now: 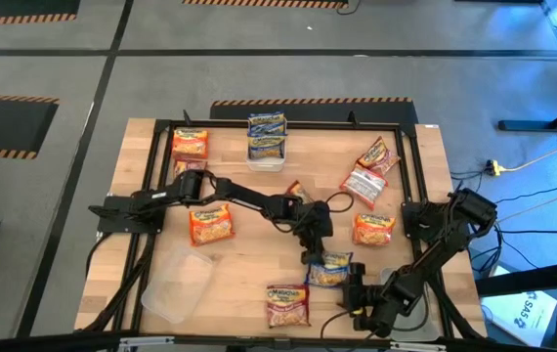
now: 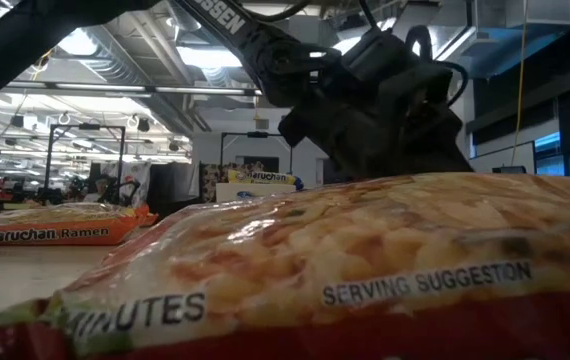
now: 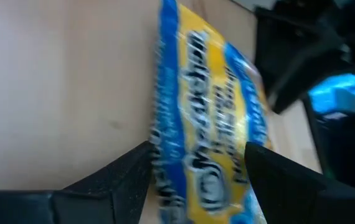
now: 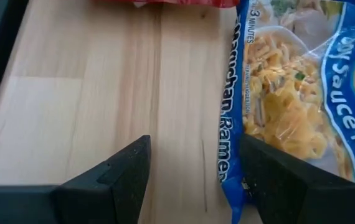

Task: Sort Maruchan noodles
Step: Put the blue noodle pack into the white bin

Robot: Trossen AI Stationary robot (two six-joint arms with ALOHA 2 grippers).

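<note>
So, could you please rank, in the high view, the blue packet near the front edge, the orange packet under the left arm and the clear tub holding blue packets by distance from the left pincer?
1. Blue flat plastic noodle packet, just in front of the left pincer.
2. Orange flat noodle packet, to its left.
3. Clear plastic tub, at the far edge.

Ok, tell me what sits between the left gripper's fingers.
In the left wrist view, a blue Maruchan packet lies between the left gripper's open fingers on the wooden table.
</note>
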